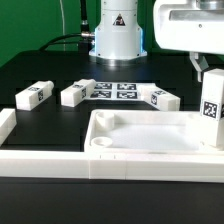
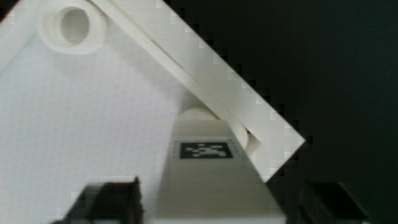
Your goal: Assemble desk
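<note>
The desk top (image 1: 150,165) lies on the table (image 1: 30,75) toward the front, with the border rail (image 1: 40,152) along its front edge. Behind both, in a row from the exterior view's left, lie the first leg (image 1: 33,96), the second leg (image 1: 78,93), the marker board (image 1: 113,90) and the third leg (image 1: 163,98). The fourth leg (image 1: 212,108) stands upright at the desk top's corner on the exterior view's right, between the fingers of the end effector (image 2: 214,200).

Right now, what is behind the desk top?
Three legs lie loose behind the desk top, the marker board among them. A fourth leg stands at the exterior view's right; the rim hides its foot.
</note>
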